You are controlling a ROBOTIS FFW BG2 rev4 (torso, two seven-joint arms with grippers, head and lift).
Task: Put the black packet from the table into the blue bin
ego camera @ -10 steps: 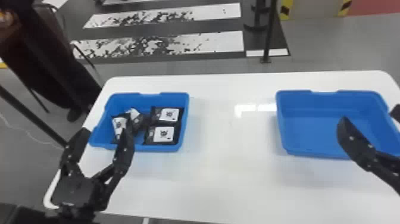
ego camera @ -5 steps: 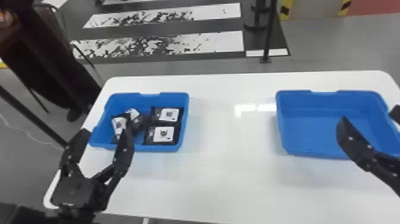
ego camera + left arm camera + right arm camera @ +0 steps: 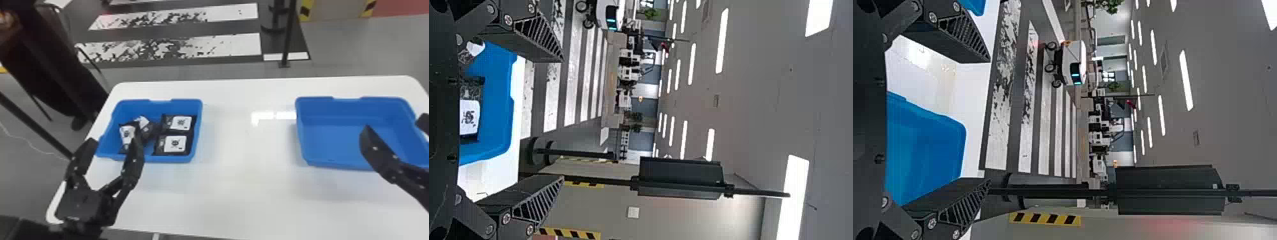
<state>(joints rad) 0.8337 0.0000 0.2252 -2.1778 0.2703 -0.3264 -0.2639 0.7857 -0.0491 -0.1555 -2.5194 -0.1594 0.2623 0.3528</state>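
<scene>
In the head view my left gripper (image 3: 110,150) stands open in front of the left blue bin (image 3: 198,127), one finger overlapping its near edge. Several black packets with white labels lie in that bin, among them a near right one (image 3: 175,144) and a far right one (image 3: 181,123). My right gripper (image 3: 394,127) is open at the right blue bin (image 3: 328,134), which holds no packet. The left wrist view has the left gripper (image 3: 561,120) with nothing between its fingers; the right wrist view has the right gripper (image 3: 989,120) likewise parted and holding nothing.
The white table (image 3: 249,191) carries both bins, with a wide stretch of tabletop between them. Beyond its far edge stands a black pole (image 3: 289,35) on the floor. A dark stand leg (image 3: 35,124) slants beside the table's left side.
</scene>
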